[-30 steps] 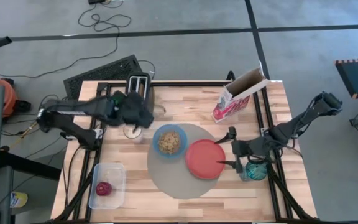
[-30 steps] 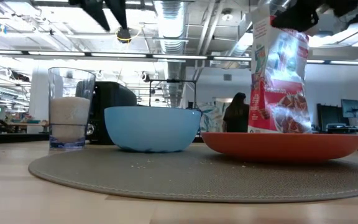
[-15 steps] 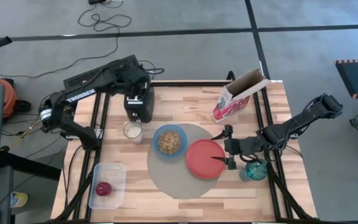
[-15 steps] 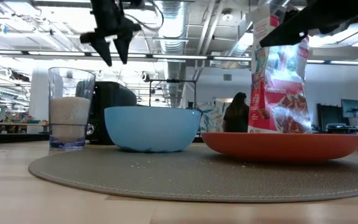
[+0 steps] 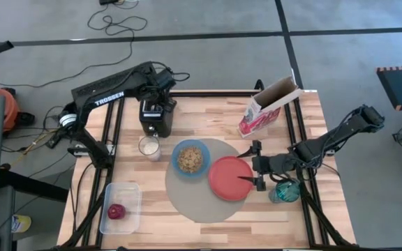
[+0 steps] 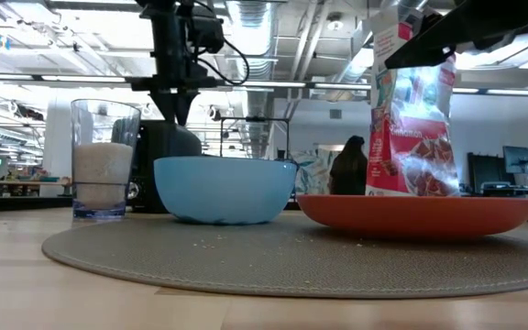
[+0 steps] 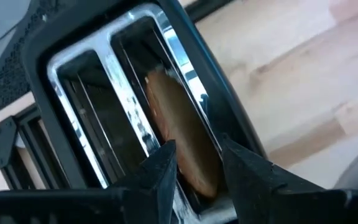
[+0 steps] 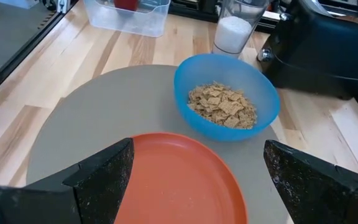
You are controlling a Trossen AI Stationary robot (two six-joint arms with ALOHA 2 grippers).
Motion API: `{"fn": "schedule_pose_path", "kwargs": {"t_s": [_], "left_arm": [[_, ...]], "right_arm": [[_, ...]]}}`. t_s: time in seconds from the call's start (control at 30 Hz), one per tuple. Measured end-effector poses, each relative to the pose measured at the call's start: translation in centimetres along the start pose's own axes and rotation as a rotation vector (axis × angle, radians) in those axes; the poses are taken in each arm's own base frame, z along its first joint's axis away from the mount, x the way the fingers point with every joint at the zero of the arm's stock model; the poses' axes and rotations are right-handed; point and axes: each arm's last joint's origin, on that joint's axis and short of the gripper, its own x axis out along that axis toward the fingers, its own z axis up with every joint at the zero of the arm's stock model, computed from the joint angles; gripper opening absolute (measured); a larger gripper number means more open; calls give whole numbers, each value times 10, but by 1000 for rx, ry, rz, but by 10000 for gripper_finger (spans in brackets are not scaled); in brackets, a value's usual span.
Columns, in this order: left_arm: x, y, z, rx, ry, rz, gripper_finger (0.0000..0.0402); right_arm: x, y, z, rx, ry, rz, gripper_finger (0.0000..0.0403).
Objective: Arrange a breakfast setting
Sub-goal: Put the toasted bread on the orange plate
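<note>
A brown toast slice [image 7: 182,134] stands on edge in one slot of the black-and-silver toaster [image 5: 156,120] at the table's far left. My left gripper [image 7: 199,171] is over the toaster, pointing down, part open above the slice. On the round grey-beige mat [image 5: 201,202] sit the light-blue bowl [image 5: 190,158] of cereal and the red-orange plate [image 5: 230,178]. My right gripper [image 5: 257,169] hovers open at the plate's right rim, touching nothing. The teal glass [image 5: 285,190] stands right of the mat. The red apple [image 5: 116,211] lies in the clear tub. My left gripper holds its two fingers part open over the toast slice's upper edge at its near end [image 7: 197,177], one toward each flat face. The fingers come from above, slanting down. The slice stands upright in the toaster slot.
A clear glass of white grains [image 5: 149,146] stands between toaster and bowl. An open cereal box [image 5: 267,108] lies at the far right. The clear tub [image 5: 121,208] is at the near left corner. Bare wood shows along the near edge.
My left gripper has swung from above the clear glass toward the table's far edge, over the toaster, and come down. Its fingers, spread half a second ago, have partly closed above the toast slice. The slice stays in its slot.
</note>
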Motion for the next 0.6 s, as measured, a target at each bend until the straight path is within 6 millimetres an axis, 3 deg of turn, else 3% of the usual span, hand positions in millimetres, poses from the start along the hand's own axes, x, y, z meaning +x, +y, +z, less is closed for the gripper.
{"fn": "schedule_pose_path", "kwargs": {"t_s": [0.6], "left_arm": [[13,11,11,-33,-11,33,114]], "right_arm": [[-1,3,0,5,-1,11,385]]}}
